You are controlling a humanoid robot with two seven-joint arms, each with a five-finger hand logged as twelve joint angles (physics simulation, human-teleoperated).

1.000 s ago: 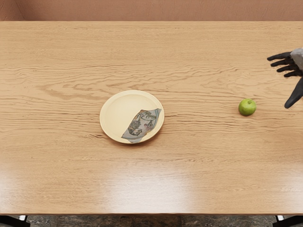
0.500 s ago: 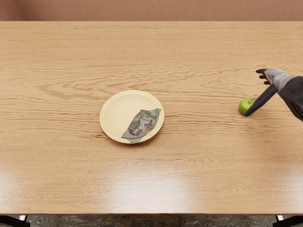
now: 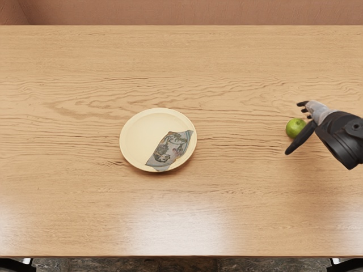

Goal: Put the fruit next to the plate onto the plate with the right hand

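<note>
On my feed the wooden table [image 3: 170,56] fills nearly the whole view, its grain running left to right, with a strip of reddish wall [image 3: 170,11] along the far edge. The right arm [image 3: 345,140] comes in from the right edge, a dark rounded forearm held over the table's right side. The round cream plate [image 3: 131,135] sits a little left of the table's middle, lying flat, with a grey-green patterned patch [image 3: 169,148] across its near right part, reaching the rim. The right hand [image 3: 313,118] is at the end of the arm, turned toward the left. I see its fingers [image 3: 296,144] spread and released: one long dark digit slants down and to the left on the near side of the fruit, while the shorter dark tips show on the far side of it. They gape around the fruit rather than clasp it, and I cannot tell whether any of them touches it. The green apple [image 3: 294,127] rests on the table well to the right of the plate, not on it, with its right edge tucked just behind the hand.
</note>
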